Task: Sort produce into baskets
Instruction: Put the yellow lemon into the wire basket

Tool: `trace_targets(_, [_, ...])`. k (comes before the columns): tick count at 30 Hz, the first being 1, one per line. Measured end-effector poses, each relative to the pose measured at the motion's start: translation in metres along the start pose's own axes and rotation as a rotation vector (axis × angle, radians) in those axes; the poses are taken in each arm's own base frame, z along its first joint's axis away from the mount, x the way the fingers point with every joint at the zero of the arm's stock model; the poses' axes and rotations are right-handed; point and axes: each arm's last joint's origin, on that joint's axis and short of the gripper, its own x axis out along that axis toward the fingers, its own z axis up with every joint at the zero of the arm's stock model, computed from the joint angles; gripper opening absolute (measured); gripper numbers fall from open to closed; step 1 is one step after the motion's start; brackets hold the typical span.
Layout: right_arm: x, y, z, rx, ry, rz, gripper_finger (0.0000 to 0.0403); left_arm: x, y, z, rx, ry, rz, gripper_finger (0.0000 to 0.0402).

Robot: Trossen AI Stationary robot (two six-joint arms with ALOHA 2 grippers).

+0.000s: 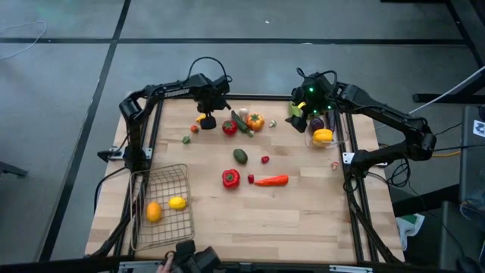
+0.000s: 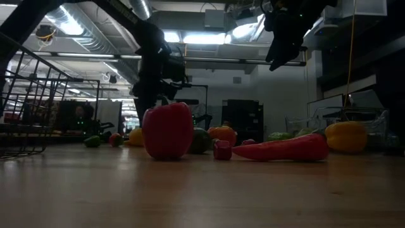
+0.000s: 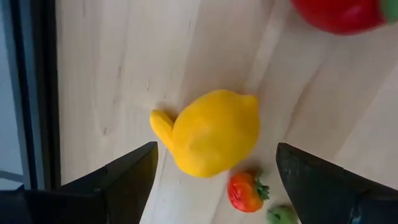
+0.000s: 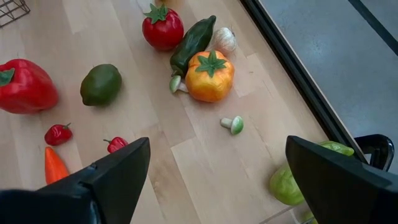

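A smooth yellow pepper point(image 3: 214, 132) with a stubby stem is lying on the wooden table point(image 1: 303, 212) near its far edge, beside a tiny red piece point(image 3: 244, 192) and a red tomato point(image 1: 229, 127). The left gripper point(image 3: 214, 171) is hovering directly over the yellow pepper with its fingers spread wide on either side, touching nothing, the table's dark edge rail running close by. The right gripper point(image 4: 217, 177) is hanging open and empty above the far right of the table near the clear bin point(image 1: 324, 130), while the wire-mesh basket point(image 1: 163, 208) at the near left is holding two yellow-orange fruits, with more produce lying on the wood between.
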Motion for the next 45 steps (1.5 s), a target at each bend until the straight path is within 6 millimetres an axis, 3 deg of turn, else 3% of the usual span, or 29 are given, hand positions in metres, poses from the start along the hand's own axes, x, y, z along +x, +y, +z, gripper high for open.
trace_targets(7, [0.0,0.0,0.0,0.0,0.0,0.0,0.0372,0.015,0.0,0.005,0.016,0.049,0.017,0.0324])
trace_targets(24, [0.0,0.0,0.0,0.0,0.0,0.0,0.0372,0.013,0.0,0.005,0.061,0.049,0.042,0.0323])
trace_targets(29, [0.0,0.0,0.0,0.0,0.0,0.0,0.0372,0.016,-0.002,0.004,0.097,0.055,0.039,0.0298])
trace_targets(36, [0.0,0.0,0.0,0.0,0.0,0.0,0.0372,0.033,-0.013,-0.007,0.154,0.124,0.022,0.0253])
trace_targets(45, [0.0,0.0,0.0,0.0,0.0,0.0,0.0372,0.036,-0.015,-0.008,0.172,0.13,0.024,0.0244])
